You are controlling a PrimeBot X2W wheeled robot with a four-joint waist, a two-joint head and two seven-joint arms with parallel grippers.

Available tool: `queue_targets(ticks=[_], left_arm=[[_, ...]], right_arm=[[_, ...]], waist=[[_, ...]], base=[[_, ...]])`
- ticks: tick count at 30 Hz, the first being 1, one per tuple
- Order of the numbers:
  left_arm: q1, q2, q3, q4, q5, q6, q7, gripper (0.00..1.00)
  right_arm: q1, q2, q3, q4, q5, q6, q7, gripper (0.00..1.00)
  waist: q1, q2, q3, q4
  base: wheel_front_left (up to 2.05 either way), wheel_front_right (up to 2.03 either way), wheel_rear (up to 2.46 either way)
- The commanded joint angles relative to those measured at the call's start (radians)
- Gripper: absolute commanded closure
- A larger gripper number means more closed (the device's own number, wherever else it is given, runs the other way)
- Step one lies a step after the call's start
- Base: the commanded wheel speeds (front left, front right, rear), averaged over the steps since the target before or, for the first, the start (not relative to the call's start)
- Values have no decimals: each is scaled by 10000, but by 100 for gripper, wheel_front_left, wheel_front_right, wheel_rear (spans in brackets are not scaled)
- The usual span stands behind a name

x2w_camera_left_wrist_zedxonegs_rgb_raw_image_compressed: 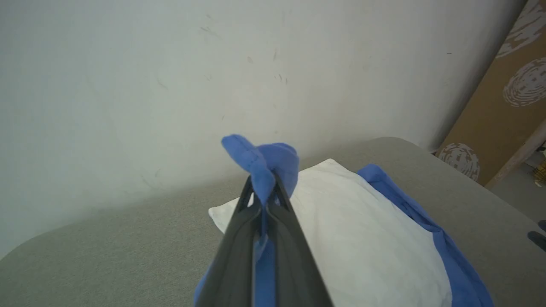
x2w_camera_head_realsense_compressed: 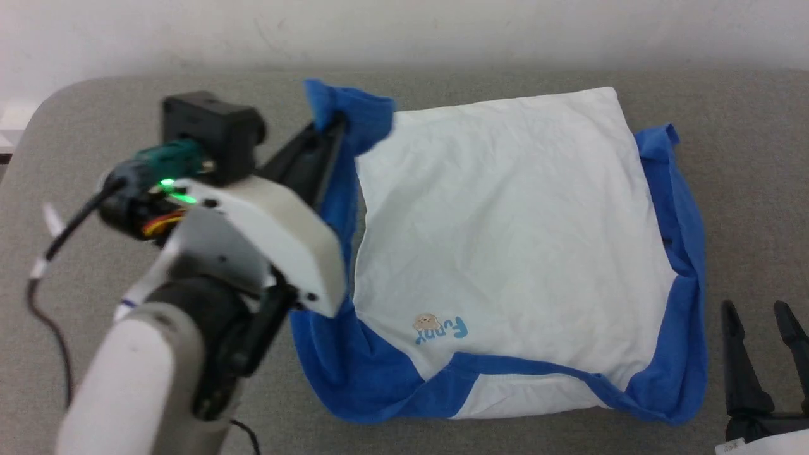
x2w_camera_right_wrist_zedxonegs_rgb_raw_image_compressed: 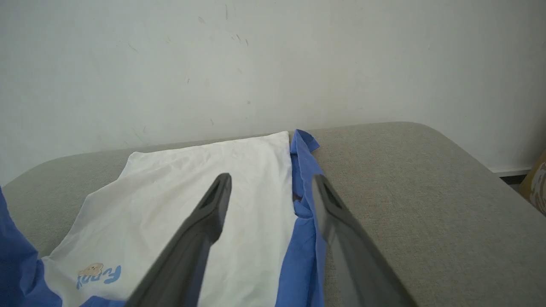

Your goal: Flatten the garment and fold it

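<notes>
The left forearm (x2w_camera_head_realsense_compressed: pixel 133 373) slants up from the lower left. Its wrist carries a black camera block (x2w_camera_head_realsense_compressed: pixel 212 129) and a lit green lamp (x2w_camera_head_realsense_compressed: pixel 169 184), and the fingers reach away from the robot. The left hand (x2w_camera_head_realsense_compressed: pixel 332 123) is pinched tight on a blue sleeve (x2w_camera_head_realsense_compressed: pixel 354 110) of the garment (x2w_camera_head_realsense_compressed: pixel 505 221) and holds that cuff lifted off the grey desk (x2w_camera_head_realsense_compressed: pixel 746 126). In the left wrist view the blue cloth bunches above the tips of the left hand (x2w_camera_left_wrist_zedxonegs_rgb_raw_image_compressed: pixel 262 187) and runs down between the fingers.

To the right of that hand, the garment's white body lies spread flat on the desk. On the side near the robot is a small logo (x2w_camera_head_realsense_compressed: pixel 440 328), a brownish bear-like figure beside blue letters that start "Fu"; the rest is unclear.

Just right of the garment's other blue sleeve (x2w_camera_head_realsense_compressed: pixel 686 253), the right hand (x2w_camera_head_realsense_compressed: pixel 755 309) points up from the lower right, fingers spread wide with nothing between them. In its own wrist view the right hand (x2w_camera_right_wrist_zedxonegs_rgb_raw_image_compressed: pixel 271 181) is over the seam between the white body and the blue sleeve.
</notes>
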State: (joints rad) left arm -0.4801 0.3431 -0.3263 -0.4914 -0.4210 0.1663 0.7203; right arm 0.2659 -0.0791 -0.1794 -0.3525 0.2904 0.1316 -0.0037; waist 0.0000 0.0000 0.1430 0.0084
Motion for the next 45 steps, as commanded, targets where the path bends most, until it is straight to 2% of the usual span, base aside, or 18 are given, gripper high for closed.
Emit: queue_targets(ticks=[1,7,10,13,18,22,30,31,32,33,34,35,36,45], left_arm=[[-286,-324,-352,151,115,-75,-32,100],[-1087,-2297,-2329,1577,345,-271,-911,100],[-1129,-2810,-3236,2586,49,-238,-1796,100],[-1219,-2915,-4358,3617,-417,-122,-2713,100],[-1788,-2925,-6281,5447,-1500,424,-4228,100],[-2136,-2927,-7608,7147,-2325,544,-5058,100],[-2512,-2928,-9036,9608,-3767,887,-6004,100],[-2509,-2928,-9119,9786,-3954,921,-6051,97],[-2526,-2928,-9201,9935,-4090,951,-6105,79],[-2535,-2928,-9266,10038,-4226,978,-6174,55],[-2535,-2928,-9266,10038,-4226,978,-6174,55],[-2545,-2928,-9318,10098,-4351,1002,-6246,8],[-2559,-2928,-9364,10130,-4470,1015,-6321,0],[-3000,-2928,-9522,9518,-5417,877,-7041,0]], right_arm=[[-118,36,-10,-6,23,-9,-91,0],[-300,52,-253,71,179,-9,-257,0],[-377,13,-630,82,269,-9,-363,0],[-443,-123,-951,94,352,-9,-409,0],[-645,-287,-1178,186,522,-9,-475,0],[-774,-431,-1067,379,645,-9,-507,0],[-1213,-715,-587,773,825,-9,-592,0],[-1251,-762,-559,823,840,-9,-601,0],[-1283,-808,-539,872,857,-9,-614,0],[-1305,-849,-527,916,876,-9,-633,0],[-1305,-849,-527,916,876,-9,-633,0],[-1319,-883,-519,956,895,-9,-652,0],[-1325,-912,-519,995,915,-9,-672,0],[-1310,-1053,-559,1191,990,-9,-743,0]], waist=[[0,0,69,-20],[0,0,348,-145],[0,0,508,-266],[0,0,677,-419],[0,0,968,-736],[0,0,1164,-981],[0,0,1486,-1545],[0,0,1516,-1599],[0,0,1540,-1640],[0,0,1556,-1665],[0,0,1556,-1665],[0,0,1564,-1680],[0,0,1569,-1686],[0,0,1360,-1275]], base=[[0,0,0],[0,0,0],[0,0,0],[0,0,0],[0,0,0],[0,0,0],[0,0,0],[0,0,0],[0,0,0],[0,0,0],[0,0,0],[0,0,0],[0,0,0],[0,0,0]])
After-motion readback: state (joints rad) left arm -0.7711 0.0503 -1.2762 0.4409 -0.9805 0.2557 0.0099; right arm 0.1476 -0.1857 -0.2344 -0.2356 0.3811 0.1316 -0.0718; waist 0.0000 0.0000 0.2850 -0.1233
